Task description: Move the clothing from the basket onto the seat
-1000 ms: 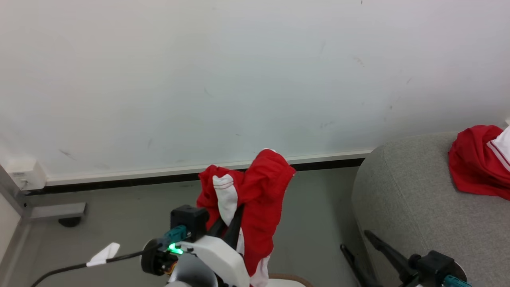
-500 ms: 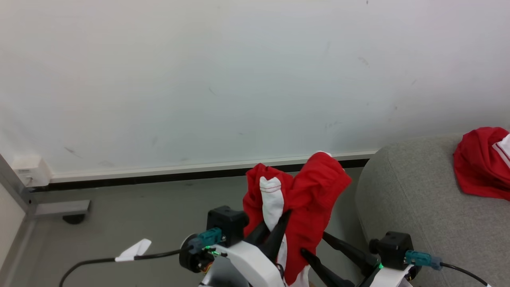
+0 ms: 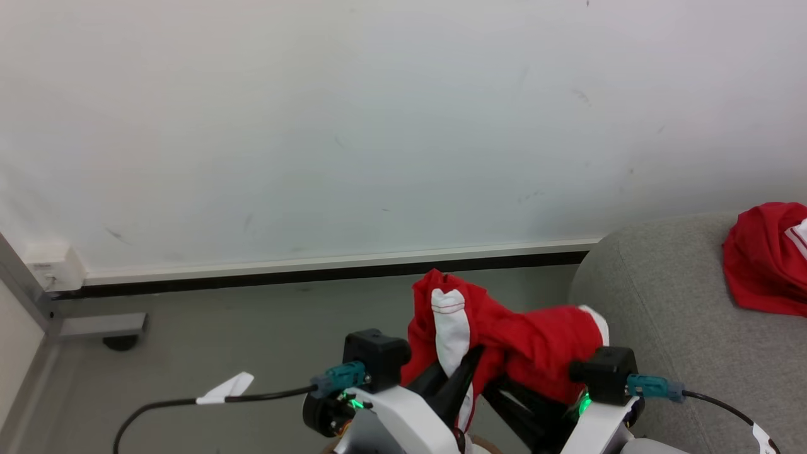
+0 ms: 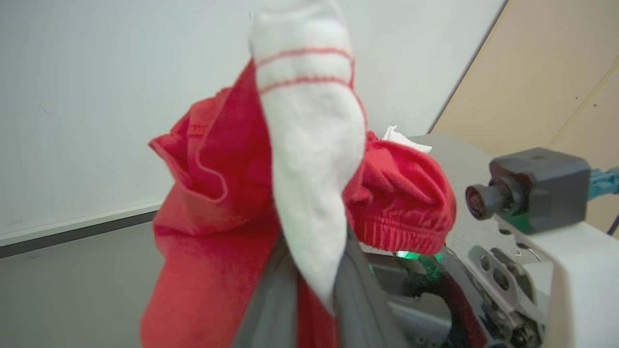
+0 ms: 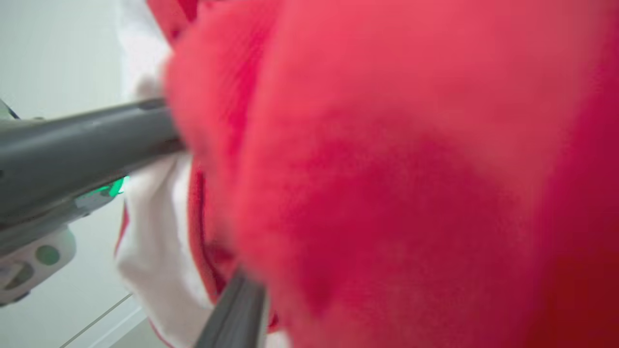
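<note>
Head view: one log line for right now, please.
left claw: shut on held garment | right claw: under it, grip unclear | garment: aloft beside seat | second garment: on seat

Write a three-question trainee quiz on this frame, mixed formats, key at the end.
1. True or false: the left gripper is shut on the held garment.
2. Pick one: the other red garment lies on A) a table, B) the seat, C) a shelf.
3. Fill in: the fabric strip rising from between the left gripper's fingers is ___ in colour.

Key: 1 true; 2 B; 3 white.
</note>
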Controlling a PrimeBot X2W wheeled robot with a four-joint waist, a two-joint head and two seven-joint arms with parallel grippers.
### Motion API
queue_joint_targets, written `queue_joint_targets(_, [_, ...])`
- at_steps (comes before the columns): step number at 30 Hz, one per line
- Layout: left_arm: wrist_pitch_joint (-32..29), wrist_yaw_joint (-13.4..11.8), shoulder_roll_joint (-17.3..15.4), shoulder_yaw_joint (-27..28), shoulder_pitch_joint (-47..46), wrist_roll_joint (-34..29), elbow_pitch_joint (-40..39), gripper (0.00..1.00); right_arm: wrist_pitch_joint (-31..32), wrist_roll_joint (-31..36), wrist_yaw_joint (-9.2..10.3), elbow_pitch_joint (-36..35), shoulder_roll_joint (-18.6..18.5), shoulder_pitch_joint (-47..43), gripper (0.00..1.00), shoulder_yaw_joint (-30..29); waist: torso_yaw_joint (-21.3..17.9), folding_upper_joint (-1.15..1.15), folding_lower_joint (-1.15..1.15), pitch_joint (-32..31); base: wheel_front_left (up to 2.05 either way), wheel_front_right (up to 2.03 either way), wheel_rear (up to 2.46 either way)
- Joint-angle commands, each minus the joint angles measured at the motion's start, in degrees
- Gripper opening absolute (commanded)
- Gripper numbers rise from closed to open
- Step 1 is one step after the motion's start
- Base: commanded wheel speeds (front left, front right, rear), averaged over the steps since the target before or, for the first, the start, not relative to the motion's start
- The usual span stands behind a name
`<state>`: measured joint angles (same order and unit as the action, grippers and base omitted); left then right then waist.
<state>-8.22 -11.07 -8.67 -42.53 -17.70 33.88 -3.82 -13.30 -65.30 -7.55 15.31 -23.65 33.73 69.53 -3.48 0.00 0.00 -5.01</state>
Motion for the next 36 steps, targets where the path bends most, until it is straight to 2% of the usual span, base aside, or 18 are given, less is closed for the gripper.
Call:
queue_joint_targets(1, [0.4,-0.1,-0.2,0.3,0.1,0.6,0.6,0.0,-1.0,-1.0,0.14,-0.2,-0.4,1.1,0.0,0.9,0.0,0.0,0.0,0.2,0.0,0.0,0.0])
queue_joint_targets(6, [0.8,-0.7,-0.7,0.8,-0.1,0.1,1.7,0.0,-1.5,-1.4,0.14,-0.9,-1.0,1.8,0.0,1.8,-0.3,0.0,0.0,0.6,0.0,0.0,0.0])
queue_joint_targets(7, [0.9,-0.9,-0.8,1.0,-0.1,0.0,2.0,0.03,-1.7,-1.4,0.14,-1.1,-1.2,1.9,0.0,2.0,-0.4,0.0,0.0,0.6,0.0,0.0,0.0])
queue_joint_targets(11, [1.3,-1.4,-1.0,1.2,-0.3,-0.6,3.1,0.32,-1.9,-1.6,0.13,-1.8,-1.8,2.3,0.0,2.4,-0.8,0.0,0.0,0.9,0.0,0.0,0.0])
queue_joint_targets(13, [1.5,-1.6,-1.0,1.2,-0.4,-0.8,3.6,0.51,-1.9,-1.7,0.14,-2.1,-2.2,2.4,0.0,2.1,-1.1,0.0,0.0,1.0,0.0,0.0,0.0])
queue_joint_targets(15, [1.7,-1.9,-1.0,1.2,-0.5,-0.9,4.0,0.91,-1.9,-2.0,0.14,-2.6,-2.3,2.0,0.0,1.5,-1.3,0.0,0.0,1.1,0.0,0.0,0.0])
queue_joint_targets(16, [1.8,-1.9,-0.9,1.2,-0.5,-1.0,4.2,1.0,-1.9,-2.0,0.14,-2.9,-2.3,1.8,0.0,1.3,-1.4,0.0,0.0,1.2,0.0,0.0,0.0])
queue_joint_targets(25, [2.9,-2.3,-1.3,0.9,-0.5,-1.8,5.4,1.0,-1.9,-1.3,0.14,-3.1,-3.4,0.2,0.0,-1.3,-1.8,0.0,0.0,1.5,0.0,0.0,0.0])
queue_joint_targets(36, [5.2,-1.2,-2.7,-0.1,-0.2,-3.5,7.2,1.0,-1.8,1.7,0.14,-2.5,-7.0,-1.3,0.0,-9.1,-2.9,0.0,0.0,1.7,0.0,0.0,0.0])
